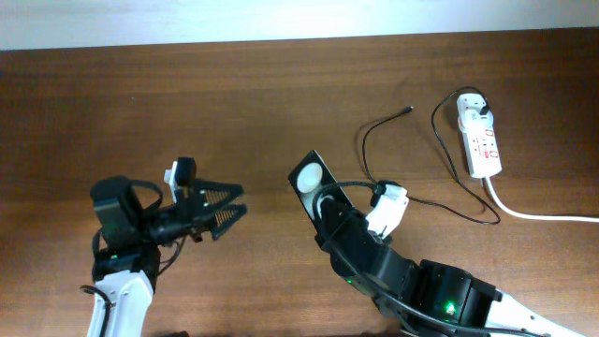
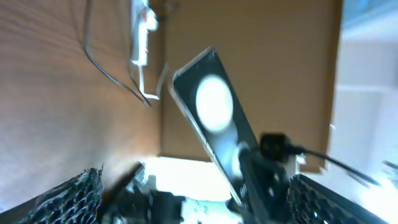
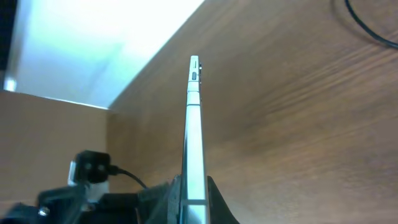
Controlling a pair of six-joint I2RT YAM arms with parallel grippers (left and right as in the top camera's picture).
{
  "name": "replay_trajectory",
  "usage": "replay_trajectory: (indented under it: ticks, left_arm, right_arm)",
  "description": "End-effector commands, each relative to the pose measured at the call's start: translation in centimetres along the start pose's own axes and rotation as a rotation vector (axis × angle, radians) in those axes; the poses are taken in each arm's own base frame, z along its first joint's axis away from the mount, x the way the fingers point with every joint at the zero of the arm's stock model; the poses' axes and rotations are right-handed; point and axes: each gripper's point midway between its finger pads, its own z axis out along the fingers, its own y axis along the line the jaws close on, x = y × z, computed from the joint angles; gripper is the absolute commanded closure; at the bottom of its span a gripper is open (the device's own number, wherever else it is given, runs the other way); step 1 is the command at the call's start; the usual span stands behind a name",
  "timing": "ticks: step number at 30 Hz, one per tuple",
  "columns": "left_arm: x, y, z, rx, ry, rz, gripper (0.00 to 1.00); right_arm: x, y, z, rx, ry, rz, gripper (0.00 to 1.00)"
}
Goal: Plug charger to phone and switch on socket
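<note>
One black glossy phone (image 1: 307, 174), a round white glare spot on its screen, is clamped by its near end in your right claw (image 1: 335, 217), mid-tabletop (image 1: 281, 94). Your left claw (image 1: 241, 200) hovers left of it, spread wide and empty, pointing at the phone.

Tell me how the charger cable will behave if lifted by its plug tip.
Probably floppy: the charger lies in loose loops, so slack should trail behind the plug tip. Likely light, being so thin. Its far end seems fixed at the socket, limiting travel.
</note>
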Motion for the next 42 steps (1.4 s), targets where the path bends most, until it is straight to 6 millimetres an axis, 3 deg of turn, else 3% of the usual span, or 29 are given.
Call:
replay_trajectory:
  ticks: [1, 6, 9, 14, 19, 23, 26, 28, 31, 36, 42]
  left_arm:
    - [1.1, -0.9, -0.4, 0.061, 0.08, 0.009, 0.01]
    - [-0.3, 0.2, -0.1, 0.0, -0.005, -0.004, 0.01]
    - [-1.8, 1.6, 0.5, -0.078, -0.104, -0.129, 0.01]
    - [-2.2, 3.4, 3.1, -0.174, -0.196, -0.382, 0.01]
    - [-2.5, 1.8, 4.3, -0.128, -0.2, -0.395, 0.02]
    - [-3.7, -0.6, 4.5, -0.052, -0.231, -0.349, 0.11]
    - [-3.1, -0.8, 5.2, -0.048, -0.207, -0.385, 0.16]
    - [-2.3, -0.8, 6.0, -0.052, -0.181, -0.41, 0.3]
    - [-2.1, -0.8, 6.3, -0.052, -0.176, -0.445, 0.38]
    - [-2.1, -0.8, 6.3, -0.049, -0.178, -0.477, 0.59]
    - [-2.4, -0.7, 6.3, -0.047, -0.198, -0.507, 0.61]
  right_arm:
    - [-1.4, 0.5, 0.0, -0.039, -0.081, 0.046, 0.96]
    - [-1.8, -0.3, 1.5, -0.064, -0.118, 0.092, 0.96]
    - [-1.6, 0.1, 2.6, -0.11, -0.084, 0.134, 0.96]
    - [1.8, 2.2, 5.1, -0.175, 0.045, 0.142, 0.96]
    - [2.9, 2.1, 6.2, -0.162, 0.087, 0.245, 0.96]
    - [4.4, 2.7, 5.9, -0.17, 0.191, 0.377, 0.96]
    - [4.5, 2.7, 5.9, -0.169, 0.199, 0.399, 0.96]
    - [4.4, 2.6, 5.9, -0.163, 0.196, 0.451, 0.96]
    - [3.6, 2.4, 6.1, -0.156, 0.15, 0.476, 0.96]
    - [3.6, 2.0, 6.7, -0.137, 0.131, 0.521, 0.96]
    - [5.8, 1.8, 7.6, -0.104, 0.224, 0.588, 0.96]
